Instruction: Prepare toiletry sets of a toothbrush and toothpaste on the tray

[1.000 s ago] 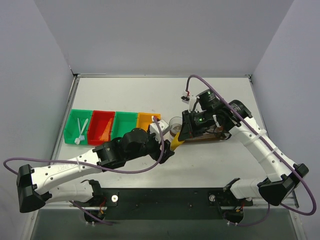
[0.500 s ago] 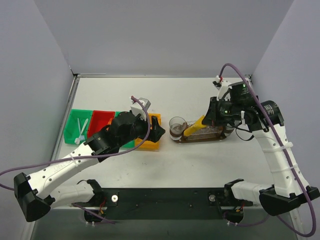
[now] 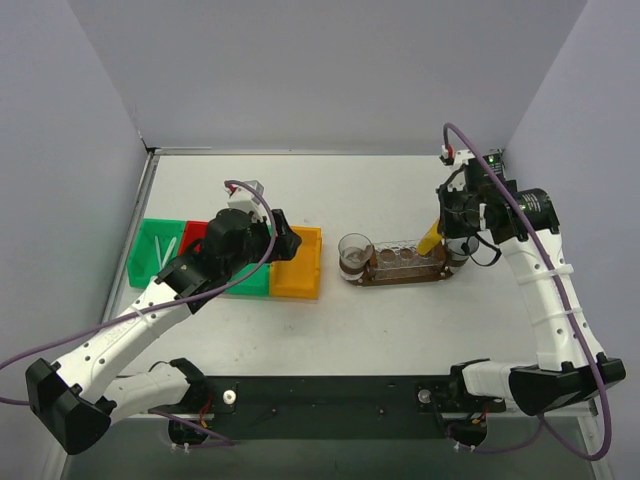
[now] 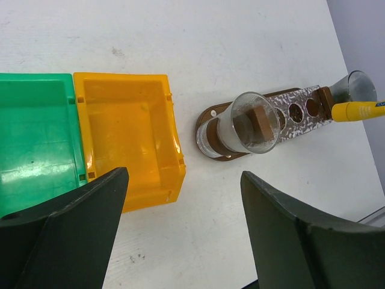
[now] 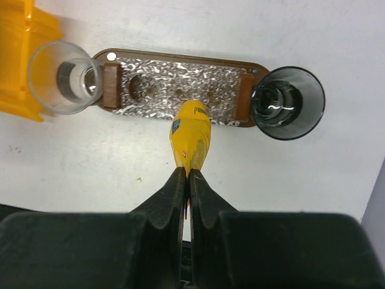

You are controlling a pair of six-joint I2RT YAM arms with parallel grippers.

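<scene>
My right gripper (image 5: 189, 178) is shut on the flat tail of a yellow toothpaste tube (image 5: 190, 135). The tube hangs cap down over the right part of the dark-brown tray (image 5: 180, 58), which has a silvery top with holes. In the top view the tube (image 3: 430, 239) sits just below that gripper (image 3: 440, 226), near the tray's (image 3: 405, 277) right end. My left gripper (image 4: 186, 241) is open and empty, above the bins. White toothbrushes (image 3: 163, 247) lie in the leftmost green bin (image 3: 145, 262).
A clear cup (image 5: 63, 78) stands at the tray's left end and a dark cup (image 5: 287, 102) at its right end. Green, red, green and yellow bins (image 3: 300, 270) form a row on the left. The left arm (image 3: 245, 235) hovers over the middle bins.
The yellow tube went from the left gripper into the right one, which carried it right along the tray. The left arm drew back left over the bins with its jaws opened.
</scene>
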